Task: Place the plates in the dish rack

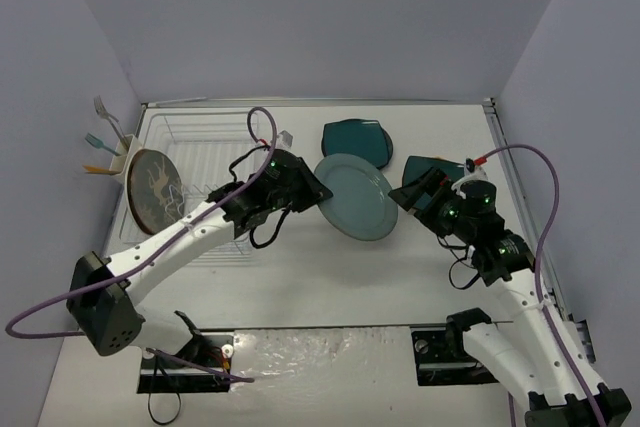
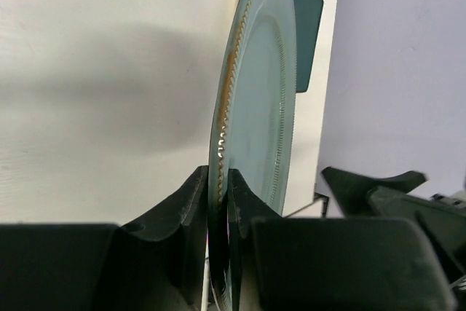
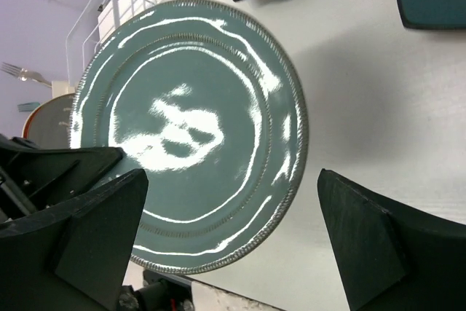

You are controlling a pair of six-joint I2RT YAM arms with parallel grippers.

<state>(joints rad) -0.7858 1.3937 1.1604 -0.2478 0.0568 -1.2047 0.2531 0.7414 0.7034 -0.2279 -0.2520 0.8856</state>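
My left gripper (image 1: 305, 190) is shut on the rim of the blue-grey plate (image 1: 358, 196) and holds it off the table, just right of the white wire dish rack (image 1: 210, 152). In the left wrist view the plate (image 2: 255, 107) stands edge-on between my fingers (image 2: 191, 213). The grey-brown reindeer plate (image 1: 154, 190) stands upright in the rack's left end. Two dark teal plates lie on the table, one at the back (image 1: 357, 139), one (image 1: 432, 169) under my right gripper (image 1: 420, 194), which is open and empty. The right wrist view shows the blue-grey plate (image 3: 189, 132) face-on.
A white cutlery cup (image 1: 118, 159) with forks hangs on the rack's left side. Grey walls close in the table on three sides. The left arm's cable loops over the rack.
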